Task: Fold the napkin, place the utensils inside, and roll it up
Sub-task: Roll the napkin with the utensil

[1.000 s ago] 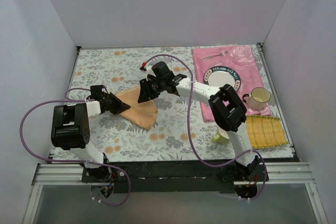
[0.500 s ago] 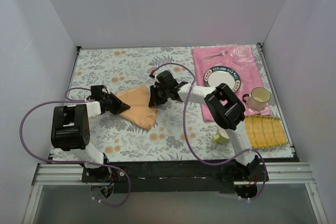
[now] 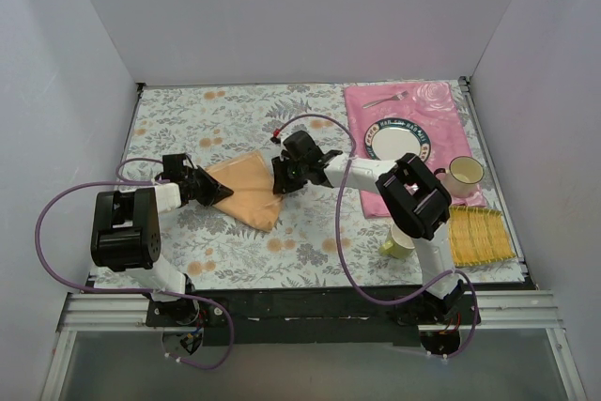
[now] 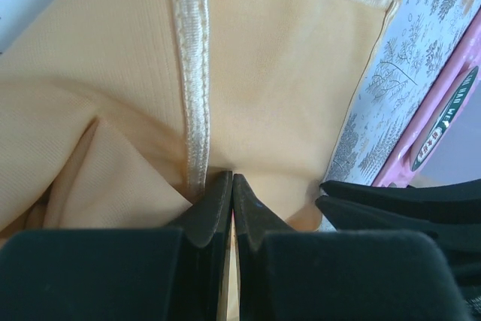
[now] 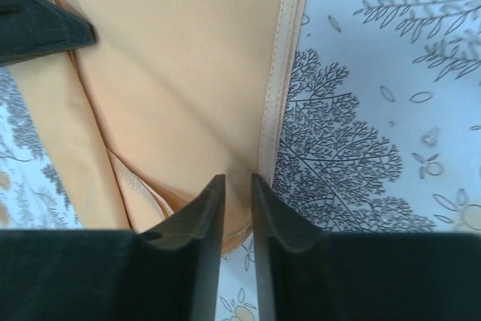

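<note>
Top view: the right hand [image 3: 279,185] has come down from above the far edge to the right corner of the peach-orange, slightly shiny cloth napkin [image 3: 246,190], which lies folded on the floral table [image 3: 235,119]. Left wrist: the left hand [image 4: 231,178] stays clamped on its hemmed fold. Right wrist: jaws narrowly parted over the hem, gripping nothing.
</note>
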You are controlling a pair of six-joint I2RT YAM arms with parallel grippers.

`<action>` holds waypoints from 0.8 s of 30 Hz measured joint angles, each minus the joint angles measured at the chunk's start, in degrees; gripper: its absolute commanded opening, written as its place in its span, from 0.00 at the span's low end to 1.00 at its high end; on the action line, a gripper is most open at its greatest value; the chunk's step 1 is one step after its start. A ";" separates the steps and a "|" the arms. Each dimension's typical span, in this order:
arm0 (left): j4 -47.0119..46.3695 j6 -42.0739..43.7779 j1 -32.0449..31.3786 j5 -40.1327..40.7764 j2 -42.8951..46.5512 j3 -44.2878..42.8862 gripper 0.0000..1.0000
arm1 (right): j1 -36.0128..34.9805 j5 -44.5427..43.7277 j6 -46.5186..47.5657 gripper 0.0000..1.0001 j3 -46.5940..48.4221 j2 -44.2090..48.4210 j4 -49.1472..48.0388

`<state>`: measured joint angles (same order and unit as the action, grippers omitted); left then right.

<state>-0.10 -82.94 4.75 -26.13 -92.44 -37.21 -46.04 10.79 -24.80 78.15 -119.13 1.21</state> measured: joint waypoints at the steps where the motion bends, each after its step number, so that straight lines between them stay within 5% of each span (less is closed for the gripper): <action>1: 0.15 -0.07 -0.02 0.00 0.07 0.00 0.00 | -0.24 -0.81 2.19 0.44 1.36 -0.02 1.73; 2: 0.33 -0.20 -0.07 0.07 0.11 -0.02 0.00 | -0.52 -2.08 4.55 0.48 2.82 -0.07 3.69; 3: 0.55 -0.35 -0.07 0.15 0.15 -0.02 0.00 | -0.92 -3.52 6.93 0.68 4.35 -0.07 6.03; 5: 1.25 -0.79 -0.07 0.24 0.28 -0.13 0.00 | -1.75 -6.54 11.13 0.81 7.04 -0.02 9.33; 18: 8.83 -1.49 -0.07 0.11 -1.99 -4.85 0.00 | -17.88 -7.74 28.09 0.75 14.19 0.42 16.13; 24: 10.19 -1.46 0.04 -0.57 -2.91 -5.95 0.00 | -19.23 -9.86 31.50 0.71 17.09 -4.55 16.76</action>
<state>10.09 -84.40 4.80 -26.70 -95.35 -43.16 -65.28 0.93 6.70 95.24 -123.68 17.98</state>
